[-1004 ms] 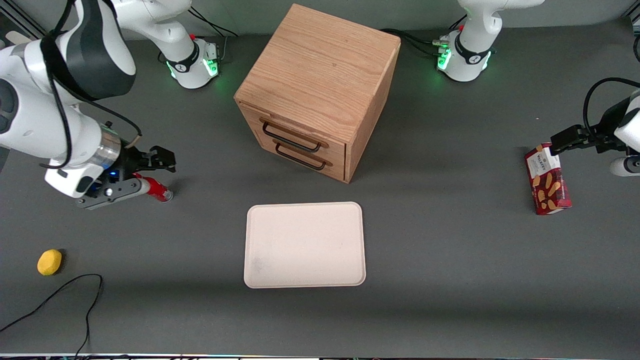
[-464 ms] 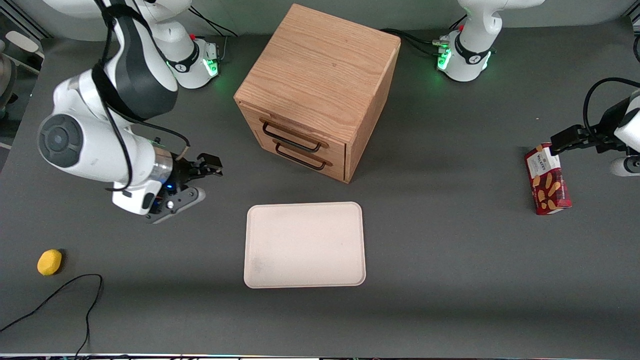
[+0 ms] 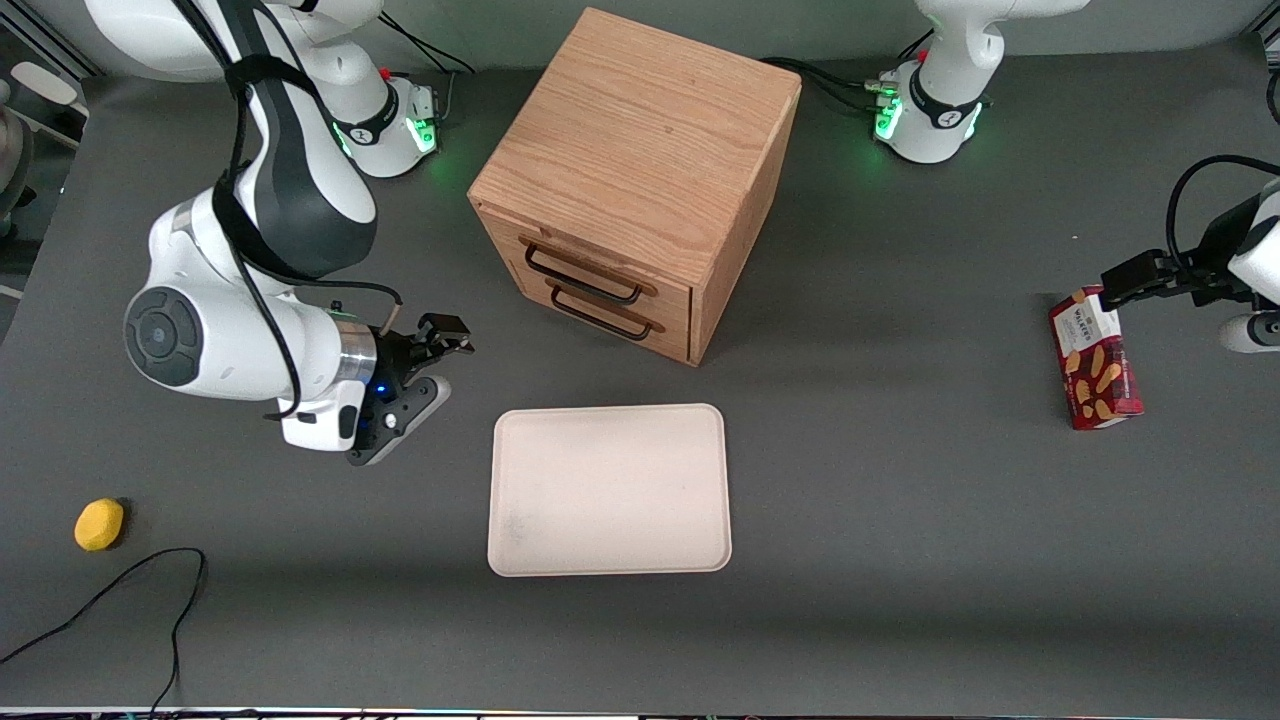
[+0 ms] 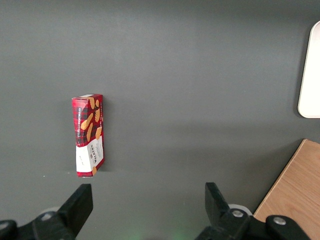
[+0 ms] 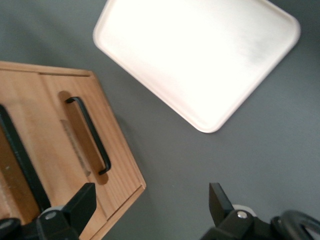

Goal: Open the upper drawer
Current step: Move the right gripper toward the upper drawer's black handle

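Above the table, the gripper (image 3: 436, 362) is hovering with its fingers (image 5: 81, 202) spread wide and holding nothing, beside the tray (image 3: 608, 489) and in front of the cabinet (image 3: 640, 150), apart from both. At the cabinet's front, the upper drawer (image 3: 590, 272) is sitting shut above the lower drawer (image 3: 610, 318), its black handle (image 3: 584, 279) untouched.

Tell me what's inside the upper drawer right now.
Cannot be seen: the upper drawer is shut flush with the cabinet, so only its oak front and black handle show. The tool hangs open above the table, apart from the handle.
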Tool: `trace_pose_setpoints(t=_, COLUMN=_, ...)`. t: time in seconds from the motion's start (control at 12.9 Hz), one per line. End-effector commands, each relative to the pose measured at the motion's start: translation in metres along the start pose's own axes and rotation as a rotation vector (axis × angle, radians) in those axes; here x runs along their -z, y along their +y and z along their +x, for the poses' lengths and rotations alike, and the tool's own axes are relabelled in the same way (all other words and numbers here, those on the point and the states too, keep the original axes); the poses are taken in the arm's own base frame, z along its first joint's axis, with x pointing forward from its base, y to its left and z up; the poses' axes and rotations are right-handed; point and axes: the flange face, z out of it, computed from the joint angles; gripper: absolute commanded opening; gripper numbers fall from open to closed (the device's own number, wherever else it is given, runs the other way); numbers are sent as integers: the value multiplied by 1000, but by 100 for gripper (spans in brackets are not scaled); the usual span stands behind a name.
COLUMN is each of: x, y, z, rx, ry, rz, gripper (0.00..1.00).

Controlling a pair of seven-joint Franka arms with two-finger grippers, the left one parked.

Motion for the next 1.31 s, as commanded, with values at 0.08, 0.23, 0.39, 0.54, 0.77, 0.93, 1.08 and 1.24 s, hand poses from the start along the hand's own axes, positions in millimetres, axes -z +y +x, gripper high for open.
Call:
trace_pose_setpoints(t=0.08, x=-14, y=-30, z=8, rx=93, ry=-61, rz=87, gripper=100)
trace_pose_setpoints(t=0.23, x=-21, y=-46, z=11, rx=121, ry=-79, rz=91, gripper=100)
trace_pose_setpoints(t=0.39, x=-33, y=-66, z=15, rx=152, ry=-101, rz=94, gripper=100)
trace_pose_setpoints(t=0.54, x=-35, y=-76, z=18, rx=99, ry=-90, rz=132, gripper=100)
trace_pose_setpoints(t=0.77, x=-53, y=-95, z=28, rx=128, ry=-103, rz=123, gripper=100)
trace_pose_setpoints(t=0.93, x=-54, y=-97, z=31, rx=135, ry=-82, rz=114, gripper=100)
trace_pose_setpoints(t=1.08, x=-58, y=-103, z=35, rx=158, ry=-75, rz=110, gripper=100)
trace_pose_setpoints(t=1.24, x=-61, y=-110, z=36, rx=211, ry=-77, rz=107, gripper=100)
